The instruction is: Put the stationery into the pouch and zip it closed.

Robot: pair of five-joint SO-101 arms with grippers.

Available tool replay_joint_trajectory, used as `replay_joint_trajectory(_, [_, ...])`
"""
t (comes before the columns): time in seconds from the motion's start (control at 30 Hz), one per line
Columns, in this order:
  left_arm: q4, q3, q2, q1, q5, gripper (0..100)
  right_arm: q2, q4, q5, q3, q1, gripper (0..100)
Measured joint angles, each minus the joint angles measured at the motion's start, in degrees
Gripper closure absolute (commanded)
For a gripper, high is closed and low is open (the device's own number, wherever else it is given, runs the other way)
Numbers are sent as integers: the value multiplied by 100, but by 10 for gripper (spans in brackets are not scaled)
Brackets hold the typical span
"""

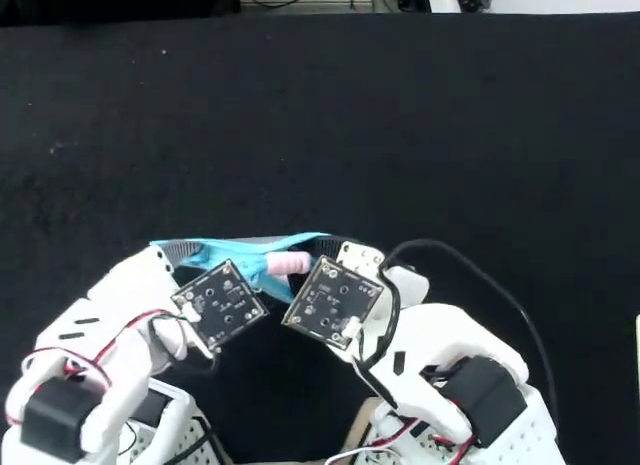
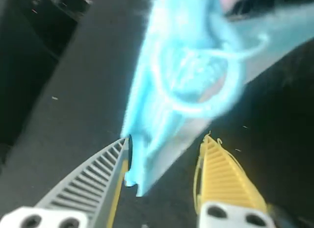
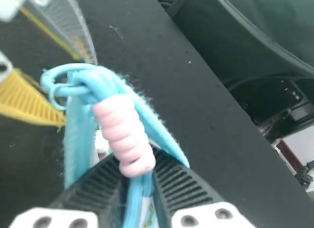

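The fuzzy light-blue fabric pouch (image 1: 240,251) sits over the black table (image 1: 420,125), between both pincers. The right gripper (image 3: 135,162) is clamped narrow on the pouch's edge, with a pink ribbed cylinder (image 3: 122,135) touching its jaws. The left gripper (image 2: 166,139) stands wide; the pouch's end lies between its jaws, against the grey finger (image 2: 98,174).

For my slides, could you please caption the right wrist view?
Right gripper shut on the blue pouch, a pink ribbed piece against it.
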Motion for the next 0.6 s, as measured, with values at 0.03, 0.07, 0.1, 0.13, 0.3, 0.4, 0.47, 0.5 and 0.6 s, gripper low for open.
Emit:
replay_joint_trajectory(0.03, [0, -158, 70, -18, -44, 764, 0, 0, 0, 0, -18, 988])
replay_joint_trajectory(0.07, [0, -316, 176, 0, -97, 764, 0, 0, 0, 0, -35, 988])
replay_joint_trajectory(0.1, [0, -466, 290, 0, -158, 764, 0, 0, 0, 9, -35, 988])
replay_joint_trajectory(0.13, [0, -607, 440, 0, -193, 764, 0, 0, 0, 18, -18, 988])
replay_joint_trajectory(0.3, [0, -1055, 1301, 18, -378, 764, 0, 0, 0, 53, 0, 988])
replay_joint_trajectory(0.4, [0, -1108, 1723, 18, -492, 764, 0, 0, 0, 53, 0, 988])
replay_joint_trajectory(0.47, [0, -1116, 1837, 35, -527, 764, 0, 0, 0, 53, 0, 988])
replay_joint_trajectory(0.5, [0, -1116, 1855, 79, -536, 764, 0, 0, 0, 53, 0, 988])
replay_joint_trajectory(0.6, [9, -1108, 1881, 413, -519, 769, 0, 0, 0, 53, -35, 988])
